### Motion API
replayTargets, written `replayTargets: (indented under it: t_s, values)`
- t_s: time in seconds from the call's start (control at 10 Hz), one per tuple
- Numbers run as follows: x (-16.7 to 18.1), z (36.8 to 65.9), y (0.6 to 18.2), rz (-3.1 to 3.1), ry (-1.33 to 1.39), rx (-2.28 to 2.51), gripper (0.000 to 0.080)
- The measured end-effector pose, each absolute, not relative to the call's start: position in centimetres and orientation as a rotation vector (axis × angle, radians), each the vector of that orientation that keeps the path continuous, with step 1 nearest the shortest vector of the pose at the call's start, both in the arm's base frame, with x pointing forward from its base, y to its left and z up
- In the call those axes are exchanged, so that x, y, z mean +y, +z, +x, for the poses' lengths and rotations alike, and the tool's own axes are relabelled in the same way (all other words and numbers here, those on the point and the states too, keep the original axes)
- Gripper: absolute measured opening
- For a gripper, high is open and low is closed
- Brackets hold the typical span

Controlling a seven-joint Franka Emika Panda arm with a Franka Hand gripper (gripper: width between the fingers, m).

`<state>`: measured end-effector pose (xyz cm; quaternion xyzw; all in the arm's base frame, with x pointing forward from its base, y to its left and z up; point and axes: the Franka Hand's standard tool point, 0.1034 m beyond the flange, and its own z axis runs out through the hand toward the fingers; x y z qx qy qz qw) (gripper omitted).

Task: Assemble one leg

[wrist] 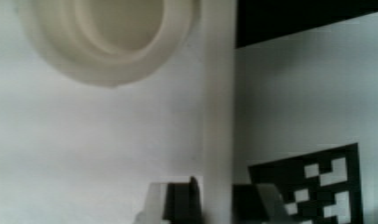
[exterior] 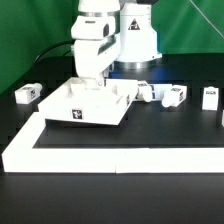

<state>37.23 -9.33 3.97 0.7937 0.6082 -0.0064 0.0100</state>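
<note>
- Four legs lie loose on the black worktop (exterior: 190,125), none touching the panel (exterior: 100,100).
- Leg one (exterior: 27,94) sits alone, off to the exterior view's left of the panel.
- Leg two (exterior: 150,92) and leg three (exterior: 175,96) lie close together just beyond the panel's far corner on the exterior view's right. Leg four (exterior: 210,97) stands furthest out on that side.
- I see the panel as a white square slab held in my gripper, with a tag (exterior: 78,113) on its near part.
- It is inside the bend of the white L-shaped rail (exterior: 110,157), close to the rail's arm on the exterior view's left. I cannot tell from here whether the two touch.
- My arm (exterior: 92,40) points straight down over the far part of the panel, its lower end right at the slab's surface.
- On the wrist view the panel fills most of the frame. It shows a round socket (wrist: 106,40), and one straight edge runs the length of the frame with mostly another white face beyond it.
- A checkered patch (wrist: 319,185) shows past that edge, on that white face.
- Blurred fingertips (wrist: 175,203) show at the frame's border on either side of the panel's edge. The jaws are clamping the slab.
</note>
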Motion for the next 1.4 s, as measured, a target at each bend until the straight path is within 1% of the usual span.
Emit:
replayTargets:
  t_s: [0.1,0.2,0.3,0.4,0.5,0.6,0.9,1.1,1.3,1.4]
  values:
    - [-8.6,37.5,4.8,2.466,-0.009,1.916,0.0054]
    - [-7.6,38.8,5.6,2.42,0.024,1.948,0.0054]
    - [-6.2,40.1,6.0,2.412,0.002,1.99,0.0054]
    - [-4.6,42.0,6.5,2.358,-0.011,2.05,0.0054]
    - [-4.2,42.3,6.2,2.317,0.05,2.04,0.0054]
    - [-4.3,41.3,5.7,2.337,0.024,2.044,0.0054]
    - [-4.1,41.3,5.7,2.34,0.021,2.045,0.0054]
    - [-2.1,42.9,6.2,2.29,0.055,2.085,0.0054]
    - [1.3,45.3,5.8,2.262,0.089,2.118,0.0054]
    - [2.6,46.2,5.3,2.212,0.123,2.155,0.0054]
